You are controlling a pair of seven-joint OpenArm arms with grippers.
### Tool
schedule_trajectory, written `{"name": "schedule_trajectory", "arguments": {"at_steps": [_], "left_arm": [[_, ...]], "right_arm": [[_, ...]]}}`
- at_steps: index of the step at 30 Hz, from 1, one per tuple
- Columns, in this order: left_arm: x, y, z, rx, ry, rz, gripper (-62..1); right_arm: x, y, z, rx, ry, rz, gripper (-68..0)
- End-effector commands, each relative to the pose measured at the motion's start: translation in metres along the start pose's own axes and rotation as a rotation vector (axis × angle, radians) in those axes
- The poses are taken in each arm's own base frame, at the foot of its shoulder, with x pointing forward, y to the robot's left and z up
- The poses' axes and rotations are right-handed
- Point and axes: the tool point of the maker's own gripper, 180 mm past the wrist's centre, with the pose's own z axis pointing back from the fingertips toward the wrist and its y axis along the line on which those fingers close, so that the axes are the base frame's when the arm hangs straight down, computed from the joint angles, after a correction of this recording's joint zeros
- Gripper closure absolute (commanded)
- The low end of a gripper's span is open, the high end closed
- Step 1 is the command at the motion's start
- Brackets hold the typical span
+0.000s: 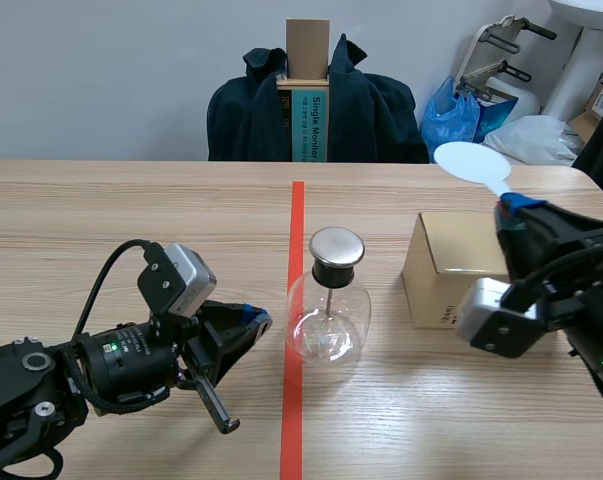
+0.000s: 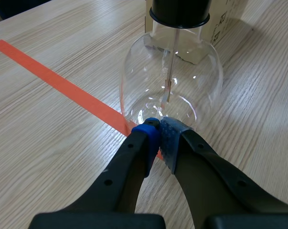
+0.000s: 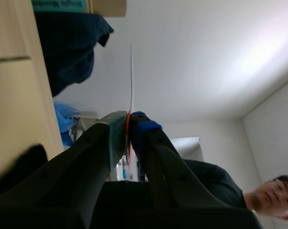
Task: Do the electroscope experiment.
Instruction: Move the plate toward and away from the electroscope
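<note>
While the electroscope is standing upright on the red tape line at mid-table, its long axis is running vertically: a clear round flask, black collar, silver disc cap, with a thin rod hanging inside. The left gripper is lying low, aiming at the flask's base, and the right gripper is holding a pale paddle raised above a cardboard box, its disc slanting up toward the far side.

In the left wrist view the fingers are meeting, pads together on nothing, right at the glass.

In the right wrist view the pads are clamping the paddle, showing edge-on as a thin line ahead.
</note>
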Motion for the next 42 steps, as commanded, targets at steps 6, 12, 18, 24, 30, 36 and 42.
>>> {"name": "schedule_trajectory", "arguments": {"at_steps": [6,12,18,24,30,36,42], "left_arm": [[0.017,0.002,-0.005,-0.002,-0.053,-0.01,-3.2],[0.017,0.002,-0.005,-0.002,-0.053,-0.01,-3.1],[0.017,0.002,-0.005,-0.002,-0.053,-0.01,-3.1],[0.017,0.002,-0.005,-0.002,-0.053,-0.01,-3.2],[0.016,0.003,0.001,-0.002,-0.044,-0.021,-3.1],[0.05,0.0,0.038,-0.002,-0.109,-0.052,-3.1],[0.089,-0.031,0.091,-0.067,-0.123,-0.06,-3.1]], "right_arm": [[-0.029,-0.071,0.0,-0.166,0.04,0.051,-0.7],[-0.048,-0.113,0.012,-0.252,0.1,0.043,-0.7],[-0.066,-0.141,0.022,-0.288,0.152,0.028,-0.7],[-0.085,-0.161,0.031,-0.338,0.206,0.009,-0.7],[-0.102,-0.171,0.04,-0.346,0.254,0.025,-0.7],[-0.111,-0.179,0.046,-0.368,0.286,0.034,-0.7],[-0.117,-0.179,0.049,-0.368,0.313,0.035,-0.7]]}}
